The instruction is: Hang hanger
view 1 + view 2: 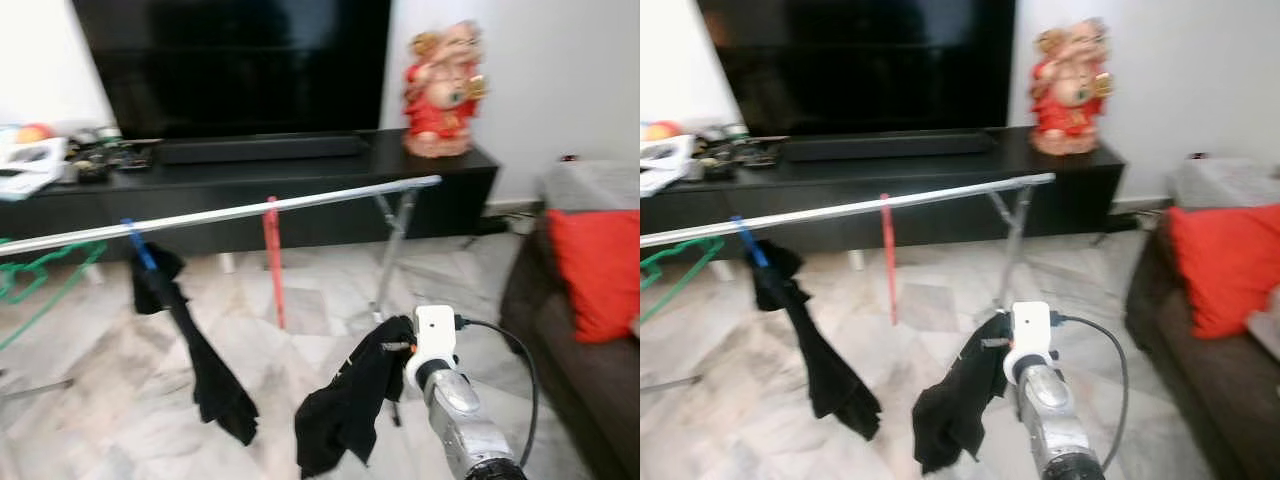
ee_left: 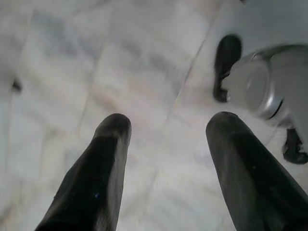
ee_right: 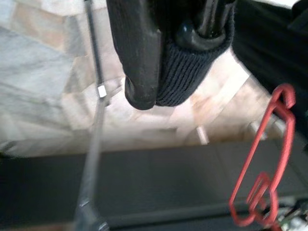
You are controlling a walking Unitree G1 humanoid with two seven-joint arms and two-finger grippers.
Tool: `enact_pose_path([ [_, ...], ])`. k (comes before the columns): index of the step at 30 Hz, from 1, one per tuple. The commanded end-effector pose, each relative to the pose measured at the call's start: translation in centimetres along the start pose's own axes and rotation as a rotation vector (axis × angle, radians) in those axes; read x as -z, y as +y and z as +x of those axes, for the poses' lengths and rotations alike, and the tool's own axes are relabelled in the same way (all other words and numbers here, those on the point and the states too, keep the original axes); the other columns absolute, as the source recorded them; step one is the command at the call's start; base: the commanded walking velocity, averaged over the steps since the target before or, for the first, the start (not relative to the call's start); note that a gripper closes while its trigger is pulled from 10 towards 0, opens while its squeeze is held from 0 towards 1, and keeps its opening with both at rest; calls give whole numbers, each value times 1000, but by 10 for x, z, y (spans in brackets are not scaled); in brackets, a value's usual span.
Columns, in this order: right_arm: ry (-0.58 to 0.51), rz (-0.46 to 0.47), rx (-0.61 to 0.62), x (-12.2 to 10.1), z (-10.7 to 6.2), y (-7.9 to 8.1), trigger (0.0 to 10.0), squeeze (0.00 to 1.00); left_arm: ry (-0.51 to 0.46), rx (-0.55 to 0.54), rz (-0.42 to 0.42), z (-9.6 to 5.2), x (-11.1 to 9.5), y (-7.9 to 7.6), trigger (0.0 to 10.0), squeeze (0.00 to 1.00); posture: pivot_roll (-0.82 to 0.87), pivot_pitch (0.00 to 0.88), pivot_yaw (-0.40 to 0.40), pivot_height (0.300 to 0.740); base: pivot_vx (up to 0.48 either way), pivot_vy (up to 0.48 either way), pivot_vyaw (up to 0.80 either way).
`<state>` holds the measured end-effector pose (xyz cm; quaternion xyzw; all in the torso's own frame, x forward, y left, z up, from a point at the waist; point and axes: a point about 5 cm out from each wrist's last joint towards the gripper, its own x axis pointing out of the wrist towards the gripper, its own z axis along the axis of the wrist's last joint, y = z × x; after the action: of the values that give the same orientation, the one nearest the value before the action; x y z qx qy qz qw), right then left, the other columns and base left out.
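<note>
Right gripper is clamped on a black garment, held up below the near end of the drying rack's silver rail. Red hanger hangs off that rail, another dark garment on a blue one. Left gripper hangs over the marble floor, fingers apart.

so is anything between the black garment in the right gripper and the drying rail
Nothing visible. The right gripper holds the black garment below the rail, with open air between. The red hanger already hangs nearby.
</note>
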<state>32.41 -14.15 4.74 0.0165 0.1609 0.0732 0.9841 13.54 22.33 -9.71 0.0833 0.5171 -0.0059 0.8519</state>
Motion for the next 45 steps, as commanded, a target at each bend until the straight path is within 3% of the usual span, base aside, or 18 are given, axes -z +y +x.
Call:
enact_pose_path([
  [1, -20, 6, 23, -4, 2, -3, 10000, 0, 8, 0, 12, 0, 1, 0, 10000, 0, 76, 0, 5, 740, 0, 0, 800],
  [11, 157, 65, 86, 40, -8, -14, 10000, 0, -1, -19, 0, 0, 0, 1, 10000, 0, 84, 0, 2, 740, 0, 0, 461],
  [14, 235, 61, 111, 58, -14, -16, 10000, 0, -19, -41, -46, 0, 0, 2, 10000, 0, 96, 0, 1, 740, 0, 0, 0],
  [21, 329, 151, 203, 86, -28, -23, 10000, 0, -132, -108, -91, -2, -9, 4, 10000, 0, 107, 0, 0, 740, 0, 0, 0],
  [24, 355, 235, 252, 95, -34, -28, 10000, 0, -455, -152, -128, -6, -87, 24, 10000, 0, 107, 0, 10, 740, 0, 0, 0],
  [29, 375, 216, 248, 102, -38, -26, 10000, 0, -566, -172, -167, -13, -106, 32, 10000, 0, 113, 0, 13, 740, 0, 0, 0],
  [30, 391, 209, 246, 108, -42, -25, 10000, 0, -642, -178, -175, -18, -119, 32, 10000, 0, 114, 0, 13, 740, 0, 0, 0],
  [32, 412, 213, 257, 113, -46, -26, 10000, 0, -690, -179, -175, -22, -127, 31, 10000, 0, 120, 0, 13, 740, 0, 0, 0],
  [34, 423, 261, 294, 119, -51, -28, 10000, 0, -757, -163, -146, -28, -139, 26, 10000, 0, 126, 0, 14, 740, 0, 0, 0],
  [45, 446, 280, 312, 133, -61, -24, 10000, 0, -875, -122, -108, -45, -157, 14, 10000, 0, 121, 0, 24, 740, 0, 302, 0],
])
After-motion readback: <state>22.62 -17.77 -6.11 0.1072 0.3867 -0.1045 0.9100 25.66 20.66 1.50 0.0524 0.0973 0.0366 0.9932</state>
